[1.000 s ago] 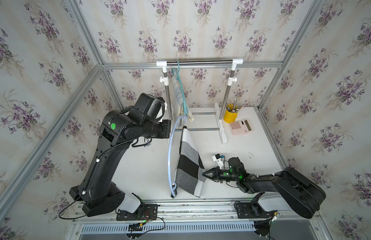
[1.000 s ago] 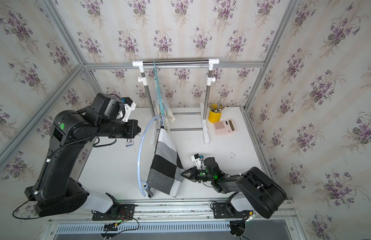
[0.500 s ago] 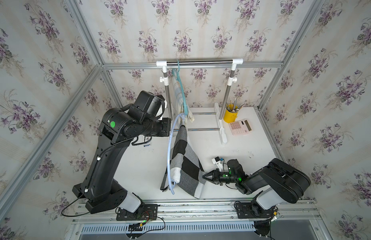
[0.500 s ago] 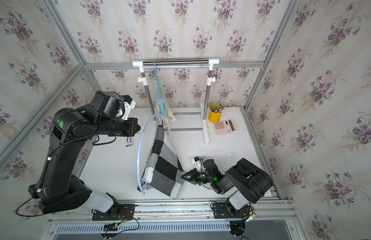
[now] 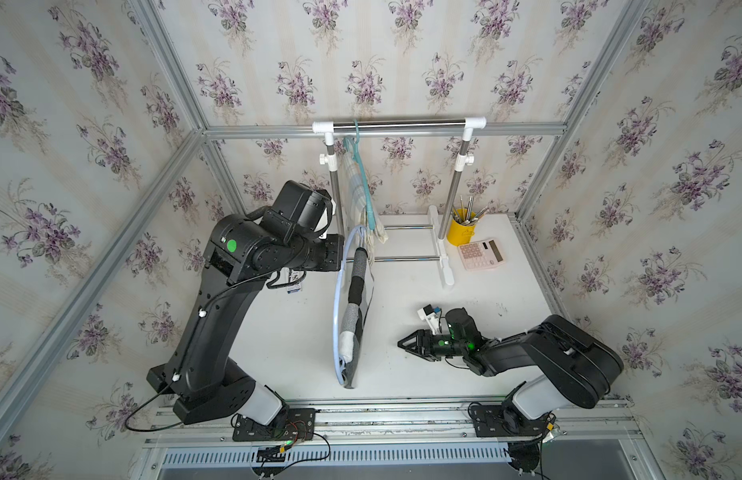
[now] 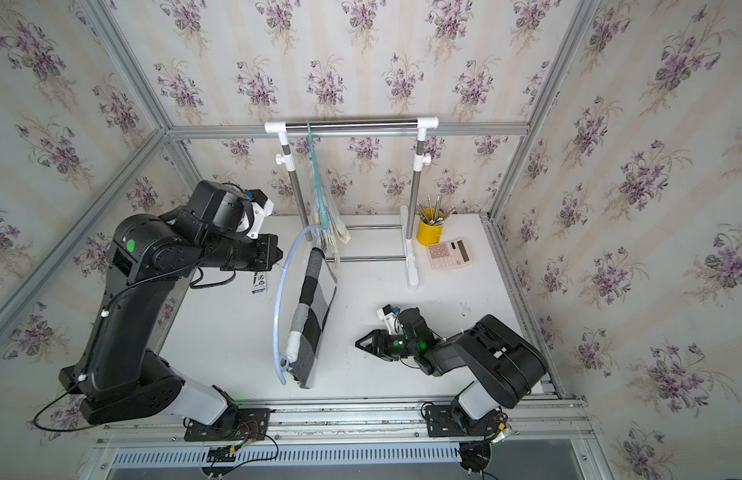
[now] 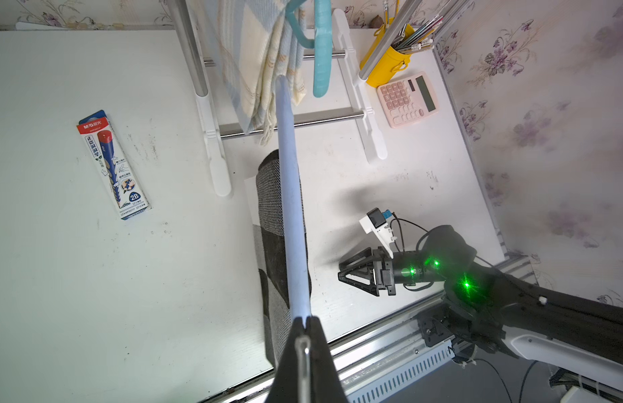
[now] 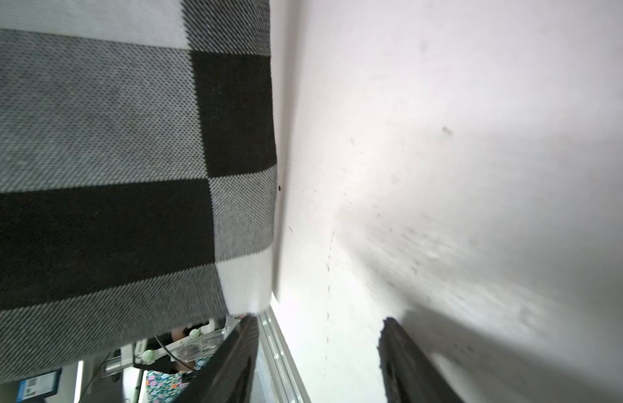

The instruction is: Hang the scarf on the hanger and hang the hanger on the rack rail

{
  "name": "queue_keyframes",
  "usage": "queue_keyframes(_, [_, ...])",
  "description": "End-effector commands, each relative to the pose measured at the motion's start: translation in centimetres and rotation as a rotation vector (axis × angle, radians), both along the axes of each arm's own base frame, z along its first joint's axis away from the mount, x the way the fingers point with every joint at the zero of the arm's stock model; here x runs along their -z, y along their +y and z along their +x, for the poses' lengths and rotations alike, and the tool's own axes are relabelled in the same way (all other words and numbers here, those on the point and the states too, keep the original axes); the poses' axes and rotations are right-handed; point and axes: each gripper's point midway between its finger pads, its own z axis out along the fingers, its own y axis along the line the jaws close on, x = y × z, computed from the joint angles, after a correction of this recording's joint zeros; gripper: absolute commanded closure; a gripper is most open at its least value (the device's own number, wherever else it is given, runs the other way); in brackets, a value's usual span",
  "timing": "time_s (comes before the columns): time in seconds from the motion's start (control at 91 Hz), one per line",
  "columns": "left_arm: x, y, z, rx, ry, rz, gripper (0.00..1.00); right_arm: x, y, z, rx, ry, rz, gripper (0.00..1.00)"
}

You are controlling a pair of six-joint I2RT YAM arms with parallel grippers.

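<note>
Starting at the bottom of the frame, nearest the camera: the right gripper (image 5: 402,344) sits low over the white table (image 5: 286,332), lower right of centre, jaws spread wide with nothing between them. Its wrist view backs that up: two dark fingers (image 8: 238,349) with bare tabletop in the gap and the checked cloth off to one side, not touching. My guess is it's parked clear so the fabric can hang free.

Mid-frame in both top views, the scarf (image 5: 354,291) (grey, black and white blocks) is draped over a pale blue hanger (image 7: 292,209) that's held up off the table, so the draping part looks done to me. The left gripper (image 7: 305,319) comes in from the left, clenched tight on the hanger's edge. Presumably that's so it can carry the whole lot to the rack (image 5: 402,123) at the top of the frame.

Back there, a teal hanger (image 5: 363,178) with a pale plaid cloth (image 7: 261,69) already takes the rail's left end. A yellow pen cup (image 5: 461,232) and a pink calculator (image 5: 481,254) sit by the right post.

Hard to make out:
- Both top views see the blue hanger nearly edge-on, so I can't pick out its hook for sure.
- I can't tell whether the scarf's lower end brushes the table.
- The left arm covers most of a pencil box (image 7: 113,164) in the top views.
</note>
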Motion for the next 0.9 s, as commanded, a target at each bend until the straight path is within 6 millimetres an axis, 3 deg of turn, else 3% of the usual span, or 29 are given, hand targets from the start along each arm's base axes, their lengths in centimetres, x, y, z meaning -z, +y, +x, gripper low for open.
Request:
queue_keyframes(0.0, [-1.3,-1.3,1.1,0.005,-0.057,-0.071,1.00,0.6,-0.7,-0.1,-0.021,-0.065,-0.072,0.38])
queue_keyframes(0.11, [-0.9,-1.6,1.3,-0.002,-0.047,-0.086,1.00,-1.9,0.1,-0.6,-0.071,-0.150,-0.005,0.38])
queue_keyframes(0.209, [-0.6,-1.5,1.7,-0.020,-0.047,-0.086,1.00,-5.4,1.3,-1.7,-0.135,-0.298,0.064,0.38])
queue_keyframes(0.407, [-0.7,-1.9,2.3,-0.055,-0.045,-0.121,1.00,-15.3,2.7,-3.8,-0.153,-0.646,0.223,0.38])
queue_keyframes(0.604, [-0.9,-2.6,2.7,-0.070,-0.040,-0.173,1.00,-23.2,4.1,-5.0,-0.149,-0.786,0.244,0.39])
queue_keyframes(0.714, [-1.3,-2.9,3.0,-0.086,-0.050,-0.218,1.00,-25.7,5.6,-5.0,-0.138,-0.805,0.209,0.33])
queue_keyframes(0.89, [-1.7,-3.8,3.1,-0.084,-0.043,-0.278,1.00,-26.5,8.7,-4.9,-0.163,-0.789,0.163,0.32])
